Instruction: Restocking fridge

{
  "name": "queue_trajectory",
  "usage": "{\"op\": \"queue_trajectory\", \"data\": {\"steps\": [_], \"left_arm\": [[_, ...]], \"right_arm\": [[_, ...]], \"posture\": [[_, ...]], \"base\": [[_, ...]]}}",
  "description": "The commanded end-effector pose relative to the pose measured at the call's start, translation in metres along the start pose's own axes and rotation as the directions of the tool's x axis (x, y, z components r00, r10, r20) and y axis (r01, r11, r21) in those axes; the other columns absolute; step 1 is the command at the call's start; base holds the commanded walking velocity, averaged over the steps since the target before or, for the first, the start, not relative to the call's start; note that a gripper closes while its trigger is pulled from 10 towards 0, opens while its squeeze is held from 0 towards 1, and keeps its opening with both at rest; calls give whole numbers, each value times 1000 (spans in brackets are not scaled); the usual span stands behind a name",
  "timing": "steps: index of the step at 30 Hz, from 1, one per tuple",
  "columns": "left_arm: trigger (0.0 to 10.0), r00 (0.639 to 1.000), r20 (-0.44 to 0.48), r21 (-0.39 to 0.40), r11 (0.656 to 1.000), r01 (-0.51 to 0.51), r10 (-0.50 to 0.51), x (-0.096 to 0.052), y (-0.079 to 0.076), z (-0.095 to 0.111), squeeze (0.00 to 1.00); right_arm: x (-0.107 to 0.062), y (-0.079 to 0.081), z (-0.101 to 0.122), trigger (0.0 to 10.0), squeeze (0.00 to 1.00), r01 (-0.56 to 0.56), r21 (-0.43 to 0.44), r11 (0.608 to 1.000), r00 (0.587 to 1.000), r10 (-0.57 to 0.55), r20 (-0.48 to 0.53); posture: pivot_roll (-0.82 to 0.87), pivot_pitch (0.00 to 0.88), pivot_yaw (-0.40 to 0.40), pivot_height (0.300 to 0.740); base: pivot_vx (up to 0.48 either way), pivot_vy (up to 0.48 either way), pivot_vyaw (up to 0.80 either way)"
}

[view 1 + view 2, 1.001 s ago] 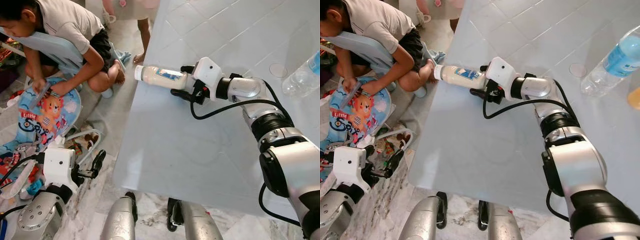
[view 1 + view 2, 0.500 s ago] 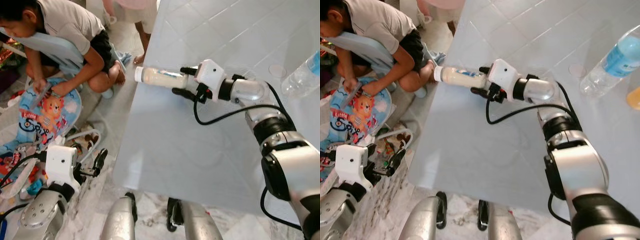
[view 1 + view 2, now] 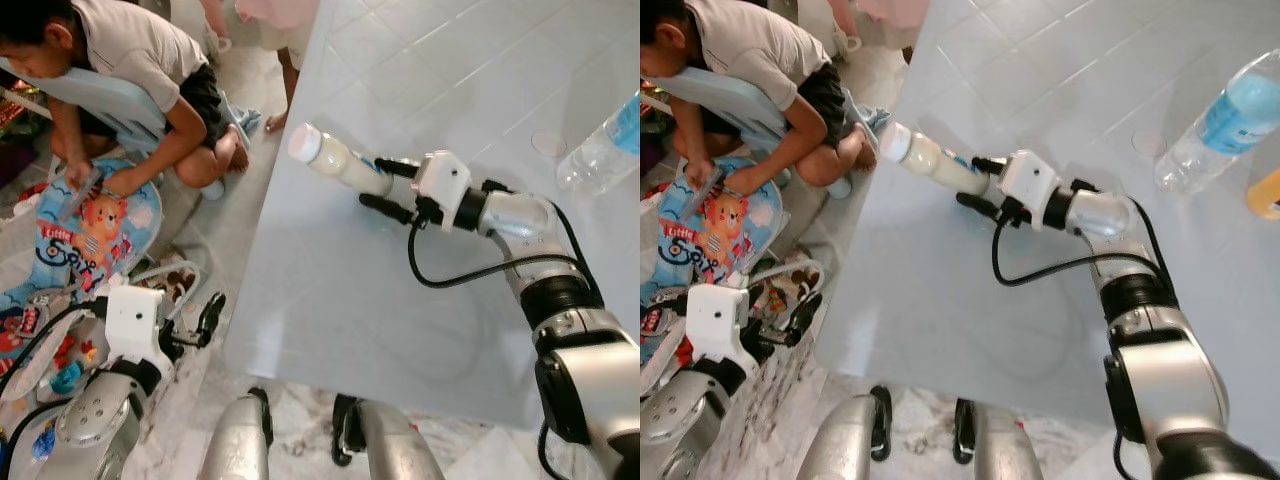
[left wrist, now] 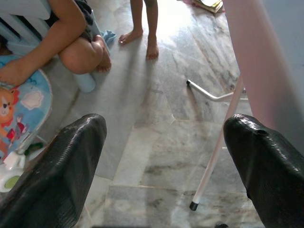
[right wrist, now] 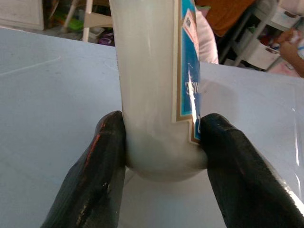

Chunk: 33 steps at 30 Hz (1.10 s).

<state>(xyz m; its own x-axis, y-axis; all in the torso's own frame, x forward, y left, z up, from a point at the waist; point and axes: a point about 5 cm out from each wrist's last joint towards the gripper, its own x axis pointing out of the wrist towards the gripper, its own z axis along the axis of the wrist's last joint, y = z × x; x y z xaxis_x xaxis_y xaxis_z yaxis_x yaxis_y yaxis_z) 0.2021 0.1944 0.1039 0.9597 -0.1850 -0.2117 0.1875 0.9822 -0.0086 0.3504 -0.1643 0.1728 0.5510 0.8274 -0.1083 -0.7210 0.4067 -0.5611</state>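
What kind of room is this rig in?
Likely a lived-in home, a dining or living area: a pale table on a marble floor, a person crouched by a toy mat. The right gripper holds a milk bottle above the table.

Silver arms with black joints, white boxy wrist housings, black looped cable behind right gripper (image 3: 385, 185); left gripper (image 3: 208, 318) fingers black, textured.

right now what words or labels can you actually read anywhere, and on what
"Little": on the colourful cartoon-bear play mat on the floor beside the crouching person.
Blue and white label on the white milky bottle held by the right gripper: print too blurred to read.
Blue label on the clear plastic water bottle: too small to read.
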Motion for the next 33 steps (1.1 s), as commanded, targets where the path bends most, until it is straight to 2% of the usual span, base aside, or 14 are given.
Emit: {"op": "queue_trajectory", "data": {"steps": [1,3,11,12,13,16,20,23,24,26,28,29,30,33], "left_arm": [[10000,1000,-25,-1,1000,-12,12,-2,1,-7,0],[10000,1000,-20,-4,1000,-11,11,1,1,-7,0],[10000,1000,0,-8,1000,4,-4,13,-2,-8,0],[10000,1000,2,-8,1000,5,-5,13,-2,-7,0],[10000,1000,8,-8,1000,6,-6,17,-2,-7,0],[10000,1000,18,-7,1000,4,-3,21,-1,-7,0],[10000,1000,30,-13,1000,0,1,28,-4,-7,0],[10000,999,35,-18,1000,0,0,29,-6,-7,0],[10000,999,37,-19,1000,-3,4,31,-7,-7,0],[10000,999,40,-19,1000,-4,5,31,-8,-7,0],[10000,999,44,-18,1000,-8,9,31,-7,-7,0],[10000,999,44,-18,1000,-8,9,31,-7,-7,0],[10000,999,44,-18,1000,-10,11,31,-7,-8,0],[10000,999,47,-14,1000,-12,13,32,-6,-8,0]], "right_arm": [[-7,30,-25,3569,0,-75,100,992,991,86,-107],[-13,44,-24,4353,0,-32,119,992,995,42,-88],[-34,85,-8,4039,0,55,187,981,996,-40,-84],[-36,87,-6,3098,0,64,193,979,995,-47,-88],[-43,98,-2,627,0,104,220,970,992,-84,-99],[-54,115,4,0,0,149,271,951,984,-116,-134],[-69,141,6,2235,0,206,298,932,970,-153,-191],[-71,145,6,1608,0,230,327,917,963,-167,-209],[-75,148,4,2667,0,308,359,881,941,-227,-249],[-78,149,3,2314,0,359,374,855,922,-264,-283],[-82,151,1,6706,0,395,377,838,904,-279,-325],[-82,151,1,6706,0,395,377,838,904,-279,-325],[-84,151,-1,9059,0,416,387,823,893,-291,-342],[-92,152,-5,10000,0,508,400,763,844,-349,-407]], "posture": [[141,254,-20,740],[129,247,-22,740],[89,222,-27,740],[89,222,-27,740],[69,209,-35,740],[58,202,-39,740],[37,190,-44,740],[35,187,-45,740],[36,184,-47,740],[38,182,-47,740],[38,181,-48,740],[38,181,-48,740],[36,181,-48,740],[32,185,-48,740]], "base": [[0,0,0],[0,0,0],[0,0,0],[0,0,0],[0,0,0],[0,0,0],[0,0,0],[0,0,0],[0,0,0],[0,0,0],[0,0,0],[0,0,0],[0,0,0],[0,0,0]]}}
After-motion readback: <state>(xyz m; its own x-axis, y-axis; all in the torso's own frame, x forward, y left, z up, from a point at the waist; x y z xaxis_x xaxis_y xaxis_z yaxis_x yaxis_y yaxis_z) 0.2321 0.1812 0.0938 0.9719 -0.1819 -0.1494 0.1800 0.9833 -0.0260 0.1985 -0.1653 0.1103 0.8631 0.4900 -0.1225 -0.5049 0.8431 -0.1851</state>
